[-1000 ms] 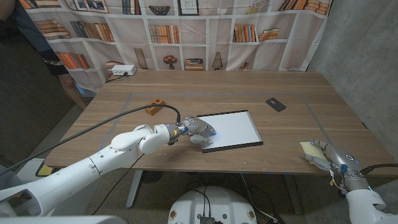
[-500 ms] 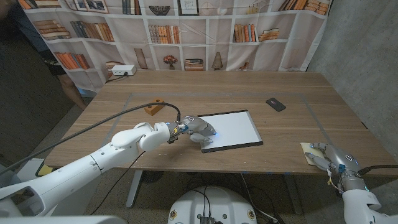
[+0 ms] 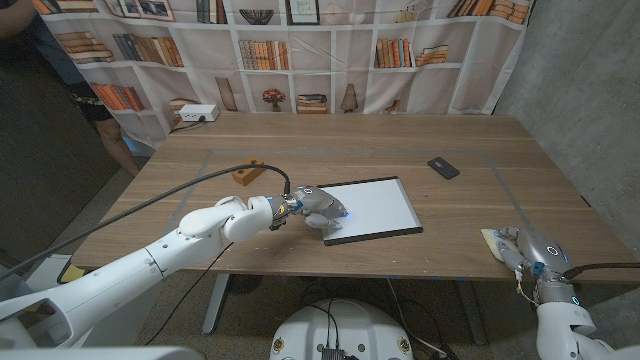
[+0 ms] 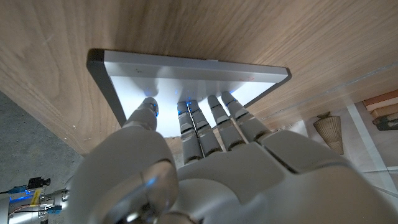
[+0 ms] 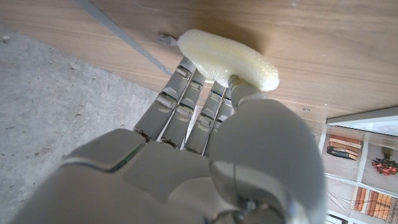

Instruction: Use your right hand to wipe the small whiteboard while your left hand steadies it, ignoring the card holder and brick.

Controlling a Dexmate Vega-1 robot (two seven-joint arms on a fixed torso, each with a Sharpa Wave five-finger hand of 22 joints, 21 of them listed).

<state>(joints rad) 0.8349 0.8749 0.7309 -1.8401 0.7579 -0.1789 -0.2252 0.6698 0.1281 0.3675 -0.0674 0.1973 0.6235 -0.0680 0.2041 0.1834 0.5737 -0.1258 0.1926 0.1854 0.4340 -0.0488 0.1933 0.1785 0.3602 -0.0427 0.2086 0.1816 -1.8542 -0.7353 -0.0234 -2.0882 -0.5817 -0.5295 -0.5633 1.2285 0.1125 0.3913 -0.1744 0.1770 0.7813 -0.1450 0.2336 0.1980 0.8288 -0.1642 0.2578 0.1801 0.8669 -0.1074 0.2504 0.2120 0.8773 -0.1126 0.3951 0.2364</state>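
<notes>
Small white whiteboard (image 3: 373, 209) with dark frame, near the wooden desk's (image 3: 420, 140) front edge: steadied, unwiped.
Left hand (image 3: 322, 212) presses its fingers on the board's corner; right hand (image 3: 522, 251), well apart, pinches a pale yellow sponge (image 5: 227, 58). Wiping remains.

The left robot hand (image 3: 320, 210) reaches forward on an extended arm, fingertips (image 4: 186, 112) pressed down, spread slightly. The right robot hand (image 3: 525, 252) pinches something between thumb and fingers (image 5: 180, 93).

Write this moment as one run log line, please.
left hand: presses whiteboard corner | right hand: holds sponge at table edge, apart from whiteboard | wiping: not started
</notes>
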